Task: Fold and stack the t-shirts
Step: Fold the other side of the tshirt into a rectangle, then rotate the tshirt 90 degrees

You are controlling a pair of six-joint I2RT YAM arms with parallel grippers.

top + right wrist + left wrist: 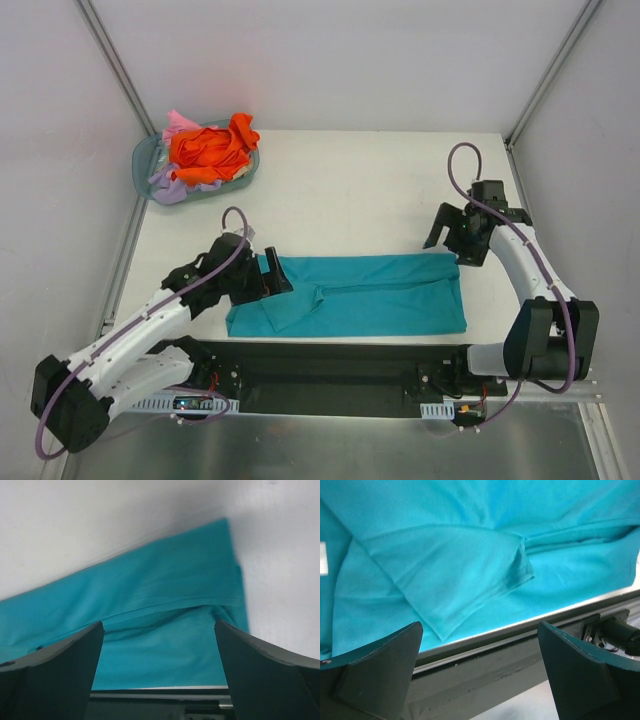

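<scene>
A teal t-shirt (360,295) lies folded lengthwise into a long band near the table's front edge, one sleeve flap (465,575) doubled over at its left end. My left gripper (273,275) hovers over that left end, open, with nothing between its fingers. Over the band's far right corner my right gripper (452,238) stands open and empty too; the cloth (170,610) shows below it. More t-shirts, orange (210,150), lavender (168,188) and pink (180,122), are heaped in the basket.
A round grey-blue basket (146,152) stands at the table's back left corner. The black rail (330,365) of the arm bases runs along the front edge. White walls close in both sides.
</scene>
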